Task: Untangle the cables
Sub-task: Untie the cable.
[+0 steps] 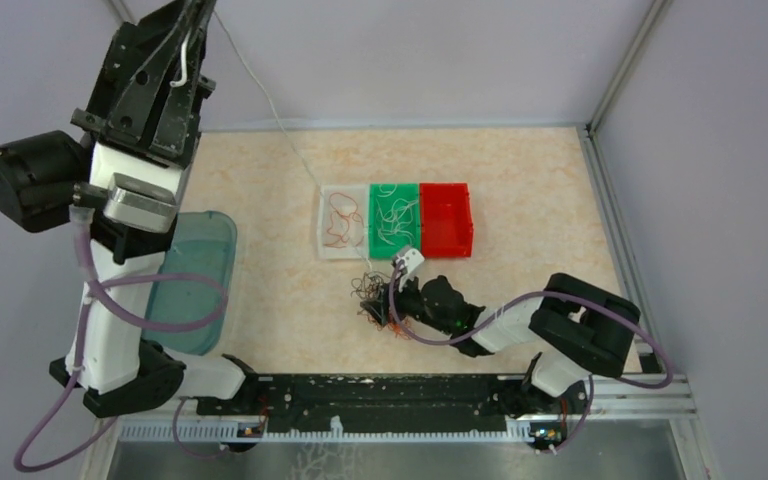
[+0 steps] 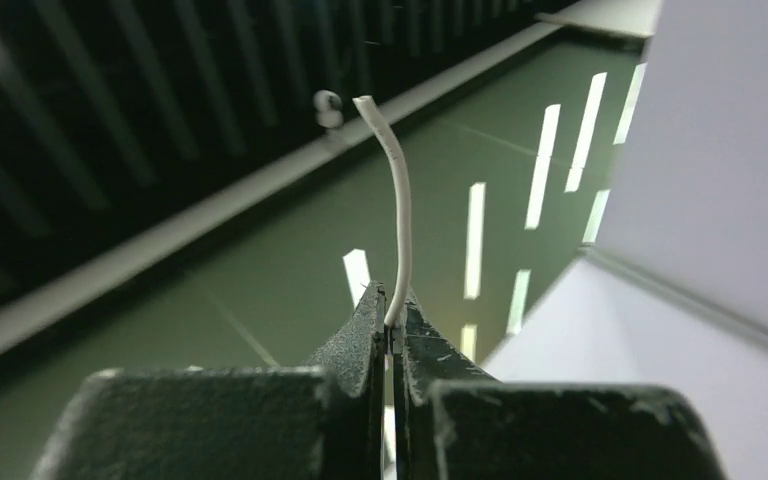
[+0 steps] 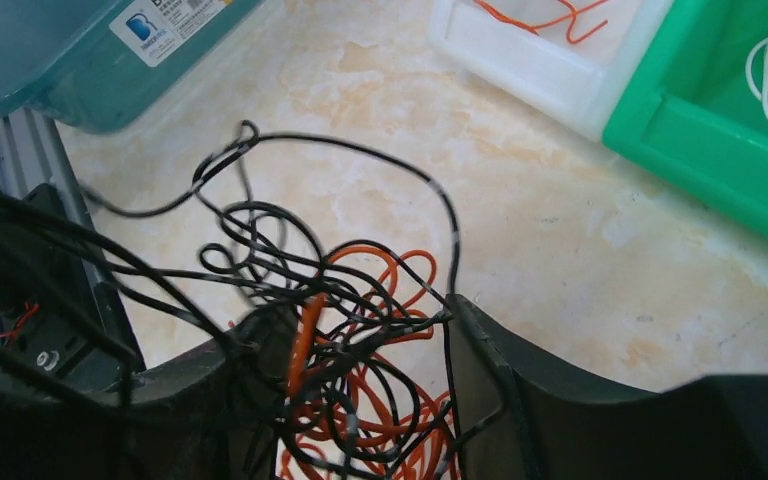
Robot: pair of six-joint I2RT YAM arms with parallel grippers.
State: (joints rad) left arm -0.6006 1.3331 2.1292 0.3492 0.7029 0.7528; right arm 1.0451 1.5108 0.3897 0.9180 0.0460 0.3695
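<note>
My left gripper (image 1: 192, 12) is raised high at the far left and is shut on a white cable (image 1: 260, 95). That cable runs taut down toward the white bin (image 1: 322, 228). In the left wrist view the cable's free end (image 2: 398, 200) sticks up from between the closed fingertips of the gripper (image 2: 392, 308). A tangle of black and orange cables (image 1: 372, 300) lies on the table in front of the bins. My right gripper (image 3: 365, 318) is open, low over this tangle (image 3: 360, 400), with a finger on each side of it.
The white bin holds orange cables (image 3: 550, 18). The green bin (image 1: 395, 188) holds white cables. The red bin (image 1: 447, 238) stands to its right. A teal translucent container (image 1: 200, 285) sits at the left, beside the left arm. Enclosure walls surround the table.
</note>
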